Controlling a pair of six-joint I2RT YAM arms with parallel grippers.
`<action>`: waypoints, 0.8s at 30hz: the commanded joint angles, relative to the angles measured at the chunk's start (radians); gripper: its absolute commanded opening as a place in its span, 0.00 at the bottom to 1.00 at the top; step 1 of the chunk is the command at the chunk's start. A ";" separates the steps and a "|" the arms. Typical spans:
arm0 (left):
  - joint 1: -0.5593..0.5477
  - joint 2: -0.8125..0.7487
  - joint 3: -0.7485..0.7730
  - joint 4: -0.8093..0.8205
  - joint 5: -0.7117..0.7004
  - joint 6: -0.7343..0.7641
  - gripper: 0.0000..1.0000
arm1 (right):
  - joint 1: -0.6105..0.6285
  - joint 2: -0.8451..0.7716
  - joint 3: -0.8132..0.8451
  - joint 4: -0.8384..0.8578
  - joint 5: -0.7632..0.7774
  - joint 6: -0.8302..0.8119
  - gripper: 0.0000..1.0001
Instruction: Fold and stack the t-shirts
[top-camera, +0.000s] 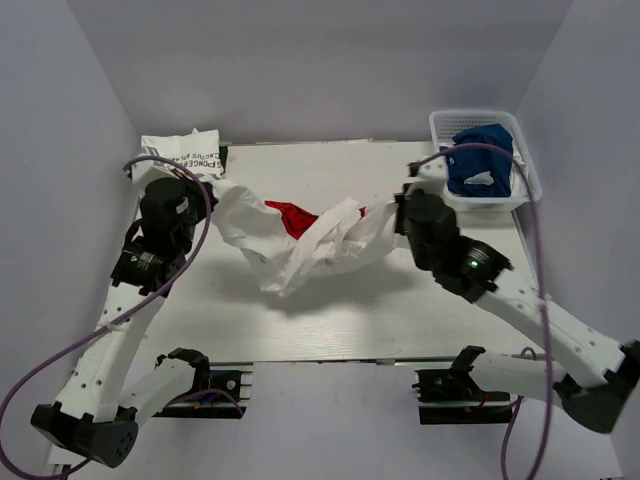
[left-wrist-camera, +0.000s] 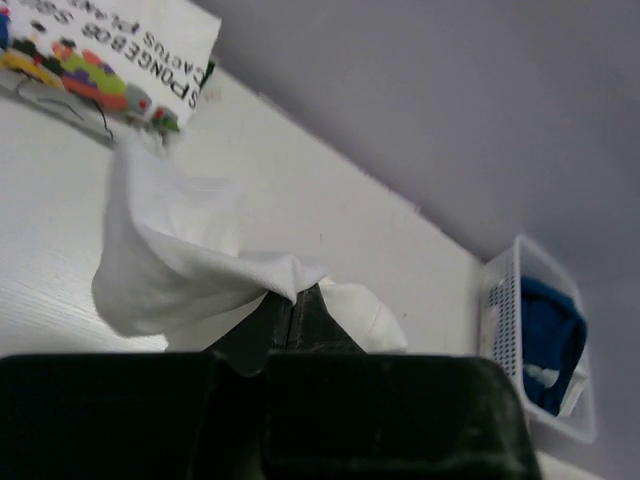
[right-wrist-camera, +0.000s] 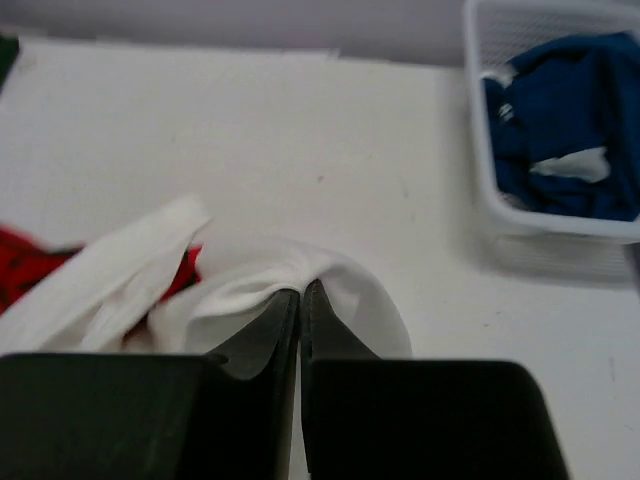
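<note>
The white t-shirt with the red print (top-camera: 300, 235) hangs crumpled between my two grippers above the table's middle. My left gripper (top-camera: 212, 186) is shut on its left end; the pinched white cloth (left-wrist-camera: 200, 270) shows at the fingertips (left-wrist-camera: 292, 296). My right gripper (top-camera: 400, 212) is shut on its right end; the white fold (right-wrist-camera: 290, 275) shows at the tips (right-wrist-camera: 301, 290), red print (right-wrist-camera: 30, 265) to the left. The cartoon-print white t-shirt (top-camera: 183, 149) lies folded at the back left, also in the left wrist view (left-wrist-camera: 110, 55). The blue t-shirt (top-camera: 480, 160) lies in the basket.
A white mesh basket (top-camera: 520, 195) stands at the back right corner, seen too in the right wrist view (right-wrist-camera: 490, 200) and the left wrist view (left-wrist-camera: 505, 330). The white table (top-camera: 330, 320) is walled in by grey panels on three sides.
</note>
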 joint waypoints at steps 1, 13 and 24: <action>-0.002 -0.029 0.168 -0.151 -0.159 -0.020 0.00 | -0.014 -0.125 0.043 0.039 0.212 -0.066 0.00; -0.011 -0.136 0.444 -0.292 -0.318 0.038 0.00 | -0.011 -0.496 0.127 0.102 0.194 -0.204 0.00; -0.002 0.013 0.483 -0.406 -0.434 -0.018 0.00 | -0.012 -0.432 0.047 0.120 0.377 -0.198 0.00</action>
